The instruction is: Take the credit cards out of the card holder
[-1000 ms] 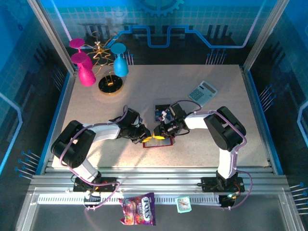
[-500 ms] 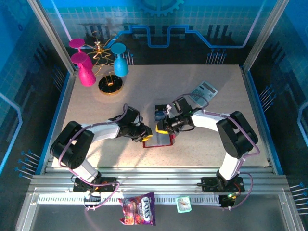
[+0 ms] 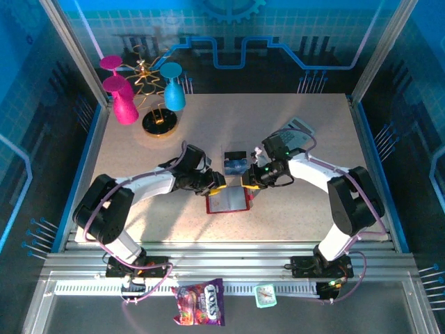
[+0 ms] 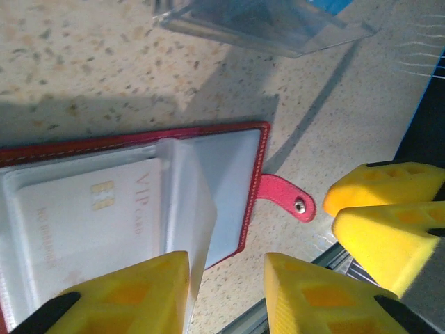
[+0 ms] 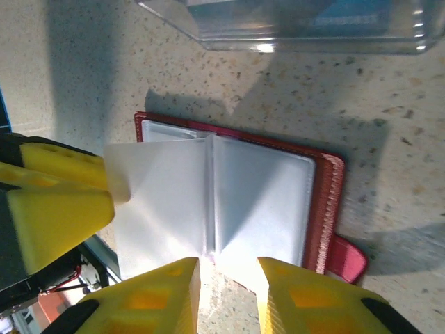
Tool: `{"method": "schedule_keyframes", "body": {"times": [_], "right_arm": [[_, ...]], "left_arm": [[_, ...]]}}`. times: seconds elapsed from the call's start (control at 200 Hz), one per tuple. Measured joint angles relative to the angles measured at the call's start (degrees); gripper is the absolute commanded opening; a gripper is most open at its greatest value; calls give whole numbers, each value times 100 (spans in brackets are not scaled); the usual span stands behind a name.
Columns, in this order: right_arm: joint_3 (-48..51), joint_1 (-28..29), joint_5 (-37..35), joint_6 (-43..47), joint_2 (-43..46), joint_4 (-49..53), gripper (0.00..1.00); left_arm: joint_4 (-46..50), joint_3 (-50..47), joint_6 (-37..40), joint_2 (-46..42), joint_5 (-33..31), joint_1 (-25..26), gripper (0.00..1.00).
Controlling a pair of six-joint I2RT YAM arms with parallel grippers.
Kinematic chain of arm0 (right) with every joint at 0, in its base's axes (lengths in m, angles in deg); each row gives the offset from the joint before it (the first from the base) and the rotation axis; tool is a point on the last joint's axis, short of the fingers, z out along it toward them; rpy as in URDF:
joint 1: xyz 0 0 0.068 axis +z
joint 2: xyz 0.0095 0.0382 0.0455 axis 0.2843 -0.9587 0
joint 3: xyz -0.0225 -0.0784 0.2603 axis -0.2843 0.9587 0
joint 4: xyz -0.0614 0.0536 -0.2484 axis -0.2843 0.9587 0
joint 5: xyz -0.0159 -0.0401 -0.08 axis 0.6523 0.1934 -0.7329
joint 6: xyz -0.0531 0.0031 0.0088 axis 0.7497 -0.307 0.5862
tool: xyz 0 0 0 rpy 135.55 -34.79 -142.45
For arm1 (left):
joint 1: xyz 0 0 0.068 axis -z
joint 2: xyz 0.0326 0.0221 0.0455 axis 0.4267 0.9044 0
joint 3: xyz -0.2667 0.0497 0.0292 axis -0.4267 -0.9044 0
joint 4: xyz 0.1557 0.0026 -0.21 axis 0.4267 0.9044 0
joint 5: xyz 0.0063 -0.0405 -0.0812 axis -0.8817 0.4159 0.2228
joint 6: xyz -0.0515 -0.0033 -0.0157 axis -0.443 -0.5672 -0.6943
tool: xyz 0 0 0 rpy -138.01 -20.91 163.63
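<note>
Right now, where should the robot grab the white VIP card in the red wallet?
Probably take the card by its edge nearest the middle fold, coming from the snap tab side. It lies flat in a clear pocket, so only an edge can be pinched, and the loose page is lifted there. Where the pocket opens isn't clear.

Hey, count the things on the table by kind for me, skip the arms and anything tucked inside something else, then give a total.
Goblets: 3 (2 pink, 1 blue)
Gold wire rack: 1
Calculator: 1
Clear box: 1
Red card holder: 1
Total: 7
</note>
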Motion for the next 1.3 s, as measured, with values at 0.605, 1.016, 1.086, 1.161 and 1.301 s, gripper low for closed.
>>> {"method": "schedule_keyframes", "body": {"times": [0.605,1.016,1.086,1.161,1.301], "right_arm": [[466,-492,-208,157,826,306,32],[850,-575,-210,153,1298,348,32],[907,-577,-208,151,1333,348,32],[938,-579,-205,133,1349,343,32],[957,-577,-186,63,1377,323,32]], "left_arm": [[-4,977,-20,1134,39,588,41],[-52,1228,-44,1698,57,850,43],[-55,1233,-44,1700,61,850,43],[-46,1244,-42,1700,61,850,43],[11,1370,-35,1700,61,850,43]]}}
